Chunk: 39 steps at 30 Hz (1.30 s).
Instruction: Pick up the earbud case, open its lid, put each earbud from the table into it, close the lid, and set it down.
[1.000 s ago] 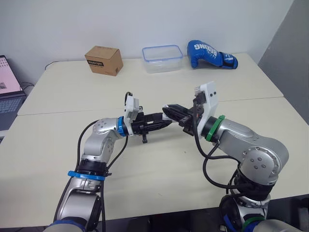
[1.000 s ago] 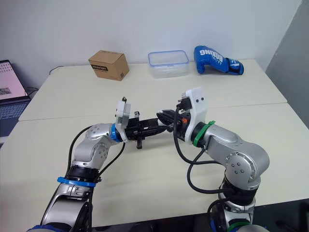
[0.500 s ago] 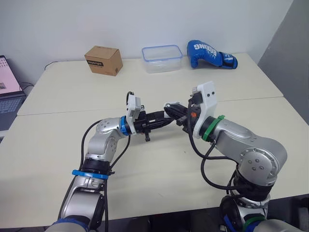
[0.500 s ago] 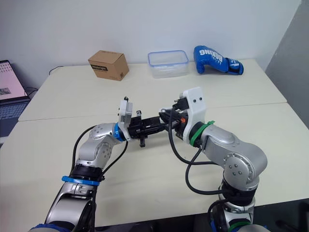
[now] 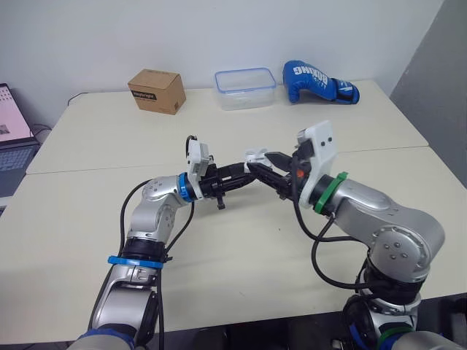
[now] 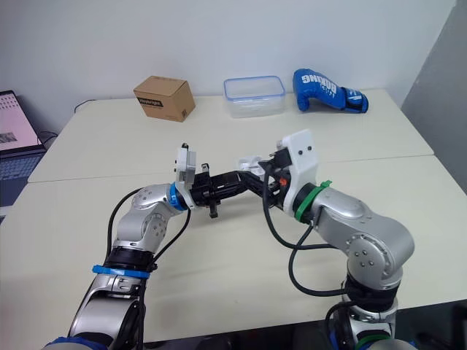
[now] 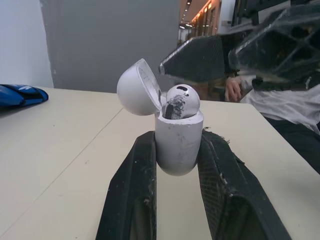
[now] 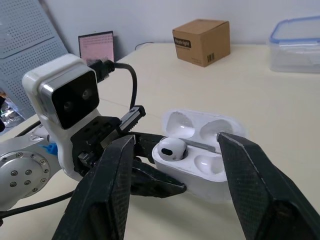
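Left eye view: above the bench (image 5: 87,219), the left hand (image 5: 246,172) is clamped on the white earbud case (image 5: 254,155), meeting the right hand (image 5: 264,163) in mid-air. Left wrist view: the case sits upright between the left hand's fingers (image 7: 135,190), lid (image 7: 137,89) flipped open, one earbud (image 7: 181,100) seated inside. Right wrist view: the right hand's fingers (image 8: 107,190) stand apart, framing the open case with the earbud in one socket.

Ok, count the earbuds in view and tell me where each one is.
1. The earbud sits in one slot of the open earbud case, which the left gripper holds. The other slot looks empty; a second earbud may be hidden.
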{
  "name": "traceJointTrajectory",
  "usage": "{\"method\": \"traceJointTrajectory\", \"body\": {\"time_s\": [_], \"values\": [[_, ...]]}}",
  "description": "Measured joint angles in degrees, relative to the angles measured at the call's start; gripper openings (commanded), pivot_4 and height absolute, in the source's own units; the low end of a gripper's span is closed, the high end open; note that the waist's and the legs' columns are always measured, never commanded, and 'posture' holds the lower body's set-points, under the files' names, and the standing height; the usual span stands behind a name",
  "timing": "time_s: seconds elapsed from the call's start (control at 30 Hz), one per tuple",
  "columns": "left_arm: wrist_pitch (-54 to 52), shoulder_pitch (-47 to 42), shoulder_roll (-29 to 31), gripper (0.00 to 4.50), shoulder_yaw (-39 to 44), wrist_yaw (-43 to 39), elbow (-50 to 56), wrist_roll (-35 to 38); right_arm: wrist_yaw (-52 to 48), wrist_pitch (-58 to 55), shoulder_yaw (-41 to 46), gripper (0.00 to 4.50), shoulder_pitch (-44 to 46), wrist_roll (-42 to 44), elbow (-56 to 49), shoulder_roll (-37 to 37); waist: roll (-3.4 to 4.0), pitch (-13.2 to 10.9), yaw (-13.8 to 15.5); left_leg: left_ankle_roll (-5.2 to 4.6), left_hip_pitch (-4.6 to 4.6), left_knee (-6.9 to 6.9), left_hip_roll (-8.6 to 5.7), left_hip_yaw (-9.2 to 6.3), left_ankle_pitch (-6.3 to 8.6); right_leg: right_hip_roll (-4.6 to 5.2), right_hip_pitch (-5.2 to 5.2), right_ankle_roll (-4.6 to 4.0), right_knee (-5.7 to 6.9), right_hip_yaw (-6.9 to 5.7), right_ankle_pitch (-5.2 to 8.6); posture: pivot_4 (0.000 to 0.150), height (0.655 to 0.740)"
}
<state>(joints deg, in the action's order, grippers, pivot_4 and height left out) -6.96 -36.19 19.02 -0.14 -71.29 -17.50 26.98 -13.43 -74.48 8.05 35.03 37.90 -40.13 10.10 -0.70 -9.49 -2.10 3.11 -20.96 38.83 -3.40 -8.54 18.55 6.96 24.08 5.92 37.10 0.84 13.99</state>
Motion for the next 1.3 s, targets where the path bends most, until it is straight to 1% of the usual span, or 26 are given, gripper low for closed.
{"method": "traceJointTrajectory", "body": {"time_s": [0.07,0.1,0.2,0.27,0.33,0.4,0.47,0.53,0.6,0.7,0.77,0.87,1.03,1.3], "values": [[0.0,0.01,0.01,0.79,0.03,-0.46,0.02,0.0,-1.63,0.29,1.36,2.79,0.35,2.11,0.09,1.38,0.0,0.0,-0.01,0.0,0.0,0.0,0.0,0.0,0.0,0.0,0.0,0.0,0.01,0.0,0.0,0.15,0.7307],[-0.01,0.01,0.0,0.79,0.03,-0.63,0.05,0.01,-3.66,0.26,2.65,2.79,1.15,4.77,0.19,2.84,0.0,-0.01,0.01,0.0,0.0,0.0,0.0,0.0,0.0,0.0,0.0,0.0,0.0,0.0,0.0,0.15,0.7307],[-0.22,0.1,0.1,0.79,0.23,-0.85,0.23,0.24,-10.13,0.28,6.71,2.79,4.6,12.24,0.55,9.89,0.0,-0.01,0.11,-0.01,0.0,0.02,0.0,-0.02,0.01,0.0,-0.05,0.0,-0.06,-0.04,0.0,0.15,0.7307],[-0.54,0.39,0.45,0.79,0.28,-1.67,1.26,0.63,-18.29,-0.49,5.65,2.79,6.57,15.26,3.72,22.46,-0.01,-0.03,0.33,-0.03,-0.03,0.02,-0.03,0.01,0.01,0.02,-0.08,0.0,-0.11,-0.05,0.0,0.15,0.7307],[-0.91,0.66,1.4,0.79,0.54,-2.24,1.57,1.08,-24.7,0.53,4.02,2.79,7.96,14.37,8.13,32.52,-0.02,-0.03,0.29,-0.06,0.0,0.0,-0.01,0.03,0.02,0.0,-0.12,0.01,-0.12,-0.06,0.0,0.15,0.7307],[-1.35,0.66,1.66,0.79,0.56,-2.65,1.77,1.25,-31.04,4.28,-0.52,2.79,8.98,10.78,12.88,40.54,-0.02,-0.03,0.25,-0.06,0.02,-0.01,0.06,0.06,0.02,-0.04,-0.11,0.02,-0.09,-0.07,0.01,0.15,0.7307],[-1.46,0.81,1.68,0.79,0.51,-3.0,2.19,1.37,-35.96,9.71,-6.67,2.79,9.69,5.27,17.72,46.08,-0.02,-0.03,0.2,-0.06,0.02,0.0,0.06,0.13,0.02,-0.03,-0.1,0.02,-0.09,-0.03,0.01,0.15,0.7307],[-1.58,1.16,1.67,0.79,0.51,-3.07,3.24,1.55,-39.38,15.48,-12.94,2.79,10.55,-1.69,23.3,48.96,-0.03,-0.04,0.05,-0.06,0.02,0.01,0.05,0.22,0.02,-0.01,-0.08,0.03,-0.1,0.03,0.01,0.15,0.7307],[-1.78,1.73,1.64,0.79,0.51,-3.02,4.45,1.84,-41.49,20.81,-17.88,2.79,10.85,-7.64,28.15,49.27,-0.03,-0.04,0.03,-0.05,0.01,-0.01,0.06,0.23,0.02,-0.01,-0.03,0.03,-0.1,0.04,0.01,0.15,0.7307],[-2.87,3.18,1.55,0.79,0.35,-2.99,6.46,2.14,-42.71,27.25,-24.7,2.79,11.02,-15.93,35.66,47.31,-0.04,-0.05,0.06,-0.03,-0.03,-0.01,0.04,0.24,0.01,0.02,0.01,0.03,-0.11,0.05,0.01,0.15,0.7307],[-3.67,3.83,1.57,0.79,0.34,-2.88,7.44,2.22,-43.97,30.35,-27.54,2.79,10.8,-19.48,39.46,46.07,-0.04,-0.05,0.19,-0.02,-0.05,0.0,0.04,0.22,0.01,0.03,0.03,0.03,-0.11,0.04,0.01,0.15,0.7307],[-5.09,4.22,1.65,0.79,0.35,-2.57,9.05,2.39,-45.43,34.17,-29.14,2.79,10.71,-23.39,43.89,44.7,-0.04,-0.05,0.25,-0.02,-0.06,0.0,0.02,0.21,0.01,0.04,0.01,0.03,-0.14,0.04,0.01,0.15,0.7307],[-6.6,4.83,2.16,0.79,0.41,-1.88,11.31,2.96,-45.78,36.87,-29.71,2.79,10.67,-28.58,51.85,42.19,-0.04,-0.05,0.27,-0.01,-0.06,0.01,0.02,0.2,0.0,0.04,0.01,0.02,-0.13,0.04,0.0,0.15,0.7307],[-7.63,6.32,2.37,0.79,0.42,-1.55,12.87,3.37,-46.36,37.88,-29.71,2.79,9.15,-33.3,56.35,40.79,-0.04,-0.05,0.3,-0.01,-0.06,0.01,0.02,0.21,0.0,0.04,0.0,0.02,-0.12,0.04,0.0,0.15,0.7307]]}}
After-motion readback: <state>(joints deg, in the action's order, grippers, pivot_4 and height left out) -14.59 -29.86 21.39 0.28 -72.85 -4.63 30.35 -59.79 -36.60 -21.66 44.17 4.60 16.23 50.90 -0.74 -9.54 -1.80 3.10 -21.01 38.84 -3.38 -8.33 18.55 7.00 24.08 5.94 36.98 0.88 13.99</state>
